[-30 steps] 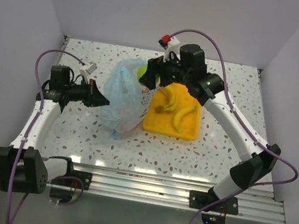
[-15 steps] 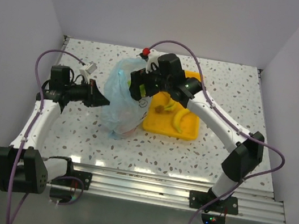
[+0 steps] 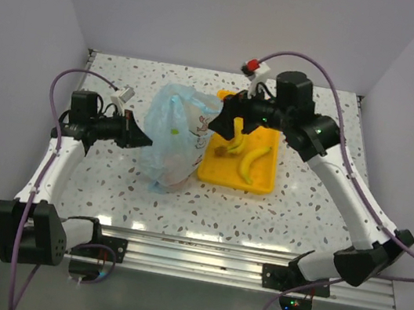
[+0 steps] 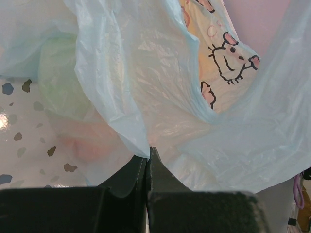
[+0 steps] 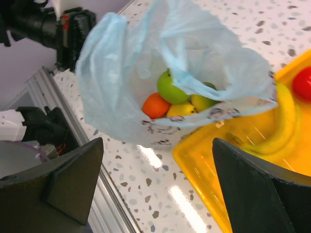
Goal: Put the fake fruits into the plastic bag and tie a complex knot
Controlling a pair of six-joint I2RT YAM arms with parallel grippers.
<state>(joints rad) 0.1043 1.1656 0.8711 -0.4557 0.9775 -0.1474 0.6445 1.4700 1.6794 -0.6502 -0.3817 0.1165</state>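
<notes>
The plastic bag (image 3: pixel 172 135) stands left of the yellow tray, its mouth facing the right wrist view. Inside the plastic bag (image 5: pixel 121 73) lie fake fruits: a green lime (image 5: pixel 170 87), an orange (image 5: pixel 155 105), a lemon (image 5: pixel 181 109) and another green one (image 5: pixel 204 100). Two bananas (image 3: pixel 251 162) lie on the tray, and a red apple (image 5: pixel 304 82) shows at the frame's edge. My left gripper (image 3: pixel 141 138) is shut on the bag's left rim; the left gripper (image 4: pixel 147 153) pinches the bag's film (image 4: pixel 146 73). My right gripper (image 3: pixel 220 123) hangs open and empty between bag and tray, seen as the right gripper (image 5: pixel 158 143).
The yellow tray (image 3: pixel 259 184) sits right of the bag, its near corner (image 5: pixel 218 165) below my right fingers. The left arm (image 5: pixel 43 24) shows behind the bag. White walls close the table on three sides, and a metal rail (image 3: pixel 198 253) runs along the front.
My right gripper swung over the bag's mouth with a green fruit, then drew back right toward the tray, jaws wider and empty. The left gripper kept its hold.
</notes>
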